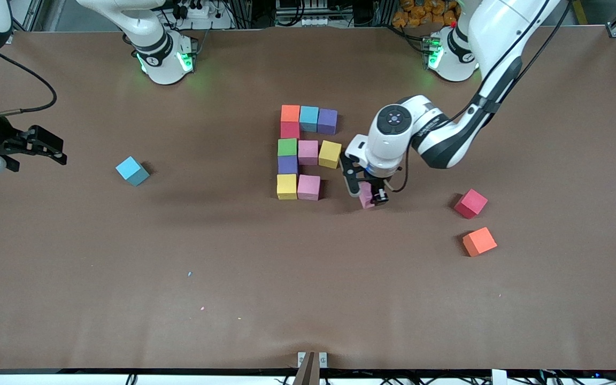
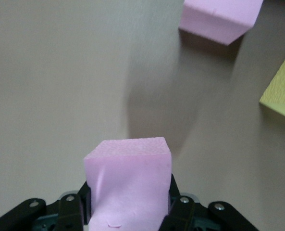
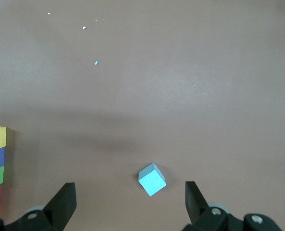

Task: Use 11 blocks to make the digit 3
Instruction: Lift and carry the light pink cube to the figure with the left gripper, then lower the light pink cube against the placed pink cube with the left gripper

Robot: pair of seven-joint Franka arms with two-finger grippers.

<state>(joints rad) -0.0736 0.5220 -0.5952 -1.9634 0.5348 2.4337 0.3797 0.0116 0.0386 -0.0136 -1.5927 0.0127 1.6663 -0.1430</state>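
Observation:
The partial digit 3 [image 1: 303, 152] lies mid-table as a multicoloured figure of several blocks. Its row nearest the front camera holds a yellow block [image 1: 286, 186] and a pink block [image 1: 308, 187]. My left gripper [image 1: 368, 197] is shut on another pink block [image 2: 128, 180], a little above the bare table beside that row, toward the left arm's end. The left wrist view shows the row's pink block [image 2: 219, 19] and a yellow block [image 2: 281, 94] ahead. My right gripper [image 1: 35, 144] waits open, high over the right arm's end, with a loose light blue block [image 3: 152, 179] on the table below it.
A red block [image 1: 470, 203] and an orange block [image 1: 479, 241] lie loose toward the left arm's end, nearer the front camera than the figure. The loose light blue block [image 1: 132, 170] sits toward the right arm's end. Small foam crumbs [image 1: 190, 274] dot the table.

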